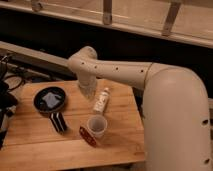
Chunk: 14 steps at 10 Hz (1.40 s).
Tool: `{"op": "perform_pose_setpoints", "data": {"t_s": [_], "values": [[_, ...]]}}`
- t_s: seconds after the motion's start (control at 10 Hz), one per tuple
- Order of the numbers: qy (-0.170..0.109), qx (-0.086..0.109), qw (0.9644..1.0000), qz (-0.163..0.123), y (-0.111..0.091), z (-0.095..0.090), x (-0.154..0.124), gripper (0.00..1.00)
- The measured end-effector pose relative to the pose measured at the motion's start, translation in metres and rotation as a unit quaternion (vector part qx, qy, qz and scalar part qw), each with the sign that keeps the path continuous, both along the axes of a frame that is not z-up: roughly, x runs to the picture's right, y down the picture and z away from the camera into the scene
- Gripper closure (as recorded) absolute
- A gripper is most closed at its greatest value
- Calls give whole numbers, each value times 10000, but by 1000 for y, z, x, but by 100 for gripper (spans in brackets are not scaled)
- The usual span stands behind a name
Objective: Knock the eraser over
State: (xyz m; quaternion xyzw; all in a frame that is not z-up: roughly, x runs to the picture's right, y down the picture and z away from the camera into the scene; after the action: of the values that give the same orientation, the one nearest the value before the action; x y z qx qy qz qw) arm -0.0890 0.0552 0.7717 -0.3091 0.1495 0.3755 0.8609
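The eraser (58, 121), a small black oblong block with a pale stripe, is on the wooden table (35, 145) just in front of the round black pan (50, 99). My white arm reaches in from the right and bends down over the table's back half. The gripper (88, 91) is at its lower end, between the pan and a white bottle (101, 100) that lies on the table. The gripper is behind and to the right of the eraser, apart from it.
A pale cup (96, 126) stands right of the eraser, with a flat reddish-brown oblong piece (87, 136) at its front left. My arm's large white body (175, 120) fills the right side. A dark wall and a railing run behind the table.
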Motion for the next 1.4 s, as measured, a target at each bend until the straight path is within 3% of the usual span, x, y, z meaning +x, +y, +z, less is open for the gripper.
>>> {"op": "perform_pose_setpoints", "data": {"t_s": [1.4], "values": [[-80,31,9986,-520,8,-1,-48,99]]}}
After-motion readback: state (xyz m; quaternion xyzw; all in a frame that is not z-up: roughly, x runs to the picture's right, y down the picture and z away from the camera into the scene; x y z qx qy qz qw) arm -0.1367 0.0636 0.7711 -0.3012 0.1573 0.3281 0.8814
